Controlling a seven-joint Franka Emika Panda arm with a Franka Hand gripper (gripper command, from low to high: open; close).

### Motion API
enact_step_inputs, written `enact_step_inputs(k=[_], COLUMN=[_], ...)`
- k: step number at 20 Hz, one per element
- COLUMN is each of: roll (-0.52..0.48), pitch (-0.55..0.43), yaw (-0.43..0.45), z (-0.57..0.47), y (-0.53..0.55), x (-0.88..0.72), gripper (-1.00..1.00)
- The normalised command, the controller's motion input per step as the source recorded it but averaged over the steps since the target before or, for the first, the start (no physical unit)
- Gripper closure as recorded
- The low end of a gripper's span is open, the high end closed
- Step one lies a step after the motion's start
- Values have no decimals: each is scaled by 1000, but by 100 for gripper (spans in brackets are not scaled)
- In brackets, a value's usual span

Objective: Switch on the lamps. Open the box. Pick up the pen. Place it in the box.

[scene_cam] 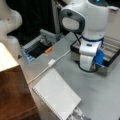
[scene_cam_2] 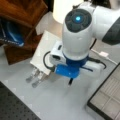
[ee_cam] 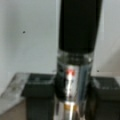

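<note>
The gripper (ee_cam: 72, 100) is closed on the pen (ee_cam: 75, 50) at frame centre; the box (scene_cam_2: 105, 97) lies open at lower right; slip risk: the pen may tilt and miss a compartment.

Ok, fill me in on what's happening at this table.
The Panda arm's gripper holds the pen upright between its jaws, lifted off the grey table. In a front view the pen's tip pokes out below the wrist. The box sits open, its pale compartments showing, and the gripper hangs just beside it, near its front edge. The pen is not in the box yet.
</note>
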Motion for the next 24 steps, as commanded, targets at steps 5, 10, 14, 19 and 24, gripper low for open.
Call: enact_step_inputs(k=[5,10,14,19,24], roll=[74,83,89,72,87], pitch=[-70,-73,-63,-60,-41], yaw=[-496,-334,-232,-191,-158], z=[-73,-53,26,35,-24], y=[194,214,269,335,359], x=[-255,-343,-396,-388,-283], gripper=[100,100,100,100,100])
